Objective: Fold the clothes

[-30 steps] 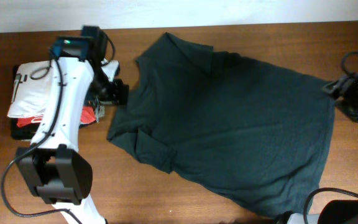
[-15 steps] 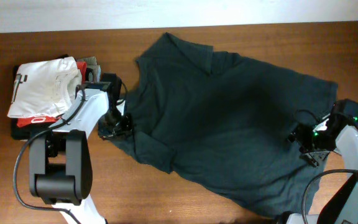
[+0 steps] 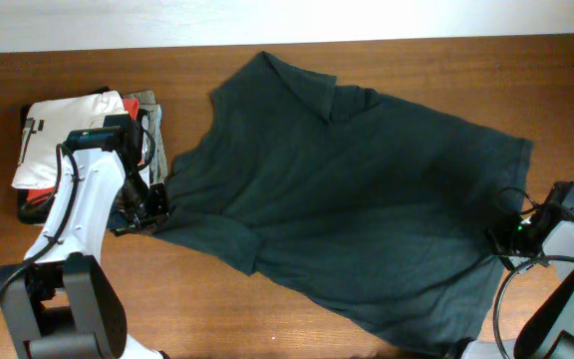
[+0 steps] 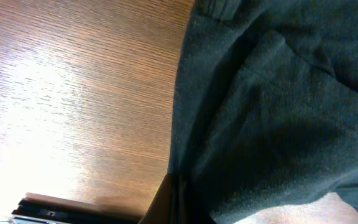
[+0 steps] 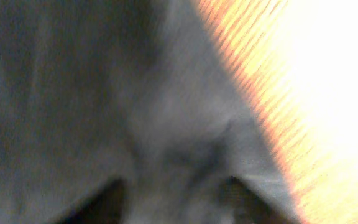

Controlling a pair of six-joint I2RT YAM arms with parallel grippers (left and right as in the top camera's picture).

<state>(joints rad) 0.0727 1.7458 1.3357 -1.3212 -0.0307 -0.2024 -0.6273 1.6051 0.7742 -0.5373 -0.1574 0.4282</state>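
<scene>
The clothes are one dark charcoal T-shirt (image 3: 357, 199) spread plain side up across the wooden table, collar at the left. My left gripper (image 3: 150, 207) is at the shirt's left sleeve edge, shut on a pinch of the fabric. In the left wrist view the cloth (image 4: 278, 112) runs down into the closed left gripper (image 4: 176, 202). My right gripper (image 3: 506, 237) sits low on the shirt's right hem. In the blurred right wrist view a ridge of shirt (image 5: 135, 93) lies between the parted right gripper (image 5: 176, 199); one dark fingertip (image 5: 101, 202) shows at each side.
A stack of folded garments (image 3: 68, 140), white on top with red and grey beneath, lies at the left beside my left arm. Bare wood (image 3: 68, 299) shows in front of it. The table's back edge meets a pale wall (image 3: 287, 20).
My left gripper has shut on the shirt's left edge and drawn it left and toward the front. My right arm has come down onto the right hem, its jaws narrowing.
</scene>
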